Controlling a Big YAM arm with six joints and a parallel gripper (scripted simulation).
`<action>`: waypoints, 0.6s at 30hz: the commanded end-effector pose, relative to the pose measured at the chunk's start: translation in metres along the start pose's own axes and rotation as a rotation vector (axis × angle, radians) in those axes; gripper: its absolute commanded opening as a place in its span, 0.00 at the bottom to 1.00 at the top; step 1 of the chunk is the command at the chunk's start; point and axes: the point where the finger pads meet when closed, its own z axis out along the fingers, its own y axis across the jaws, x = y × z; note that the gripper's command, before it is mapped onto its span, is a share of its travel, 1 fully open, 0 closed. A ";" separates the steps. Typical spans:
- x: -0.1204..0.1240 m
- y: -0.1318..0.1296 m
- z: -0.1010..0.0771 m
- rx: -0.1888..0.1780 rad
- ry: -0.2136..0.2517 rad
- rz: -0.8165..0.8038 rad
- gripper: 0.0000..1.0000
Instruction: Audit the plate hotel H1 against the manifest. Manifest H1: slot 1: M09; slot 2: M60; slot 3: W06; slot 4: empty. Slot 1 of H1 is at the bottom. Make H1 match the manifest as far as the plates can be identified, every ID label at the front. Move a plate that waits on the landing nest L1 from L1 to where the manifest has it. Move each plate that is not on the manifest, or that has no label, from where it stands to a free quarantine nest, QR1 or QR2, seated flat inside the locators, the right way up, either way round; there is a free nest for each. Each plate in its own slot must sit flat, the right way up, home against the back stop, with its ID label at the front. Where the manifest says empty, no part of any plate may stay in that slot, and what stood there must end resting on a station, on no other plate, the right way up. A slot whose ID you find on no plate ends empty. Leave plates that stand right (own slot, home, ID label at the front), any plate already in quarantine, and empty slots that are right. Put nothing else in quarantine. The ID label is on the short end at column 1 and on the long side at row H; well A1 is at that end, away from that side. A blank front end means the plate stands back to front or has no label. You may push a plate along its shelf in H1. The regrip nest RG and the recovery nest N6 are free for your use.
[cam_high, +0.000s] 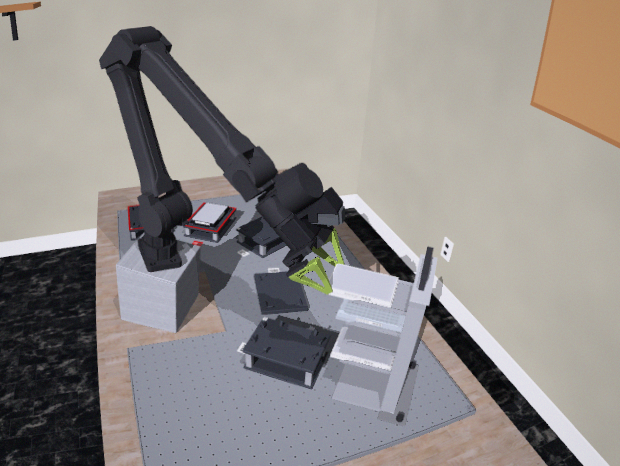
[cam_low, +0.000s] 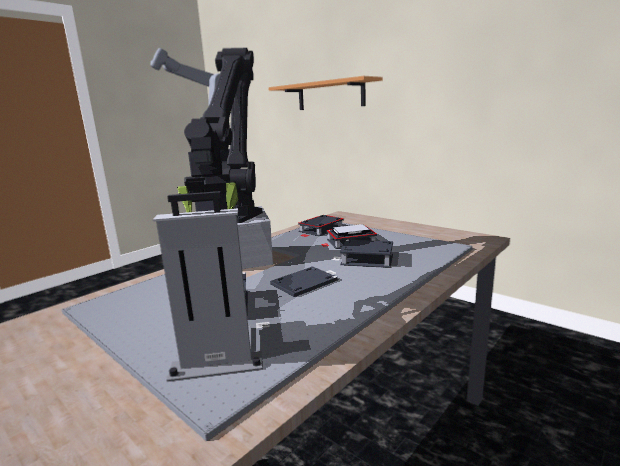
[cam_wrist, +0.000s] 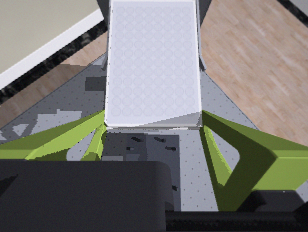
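The plate hotel H1 (cam_high: 385, 330) stands at the right, and I see its back in the exterior view (cam_low: 205, 285). It holds three plates. A white plate (cam_high: 363, 283) lies on the top level, a clear plate (cam_high: 371, 316) below it, and a white plate (cam_high: 361, 350) lower still. My gripper (cam_high: 336, 277) is at the hotel's front, level with the top plate. In the wrist view the green fingers touch both front corners of the top plate (cam_wrist: 152, 60) and are shut on it. The plate is partly drawn out of its level.
A red-edged quarantine nest (cam_high: 209, 216) at the back holds a white plate. A second red-edged nest (cam_high: 133, 218) is partly hidden by the arm base. A raised black nest (cam_high: 260, 235), a flat black nest (cam_high: 280, 293) and a raised black nest (cam_high: 288, 348) stand before the hotel.
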 end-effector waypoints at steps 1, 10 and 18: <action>-0.004 -0.005 -0.010 0.009 -0.013 -0.004 0.86; 0.005 -0.004 -0.018 0.009 -0.013 -0.004 0.86; 0.011 -0.004 -0.024 0.009 -0.012 -0.004 0.86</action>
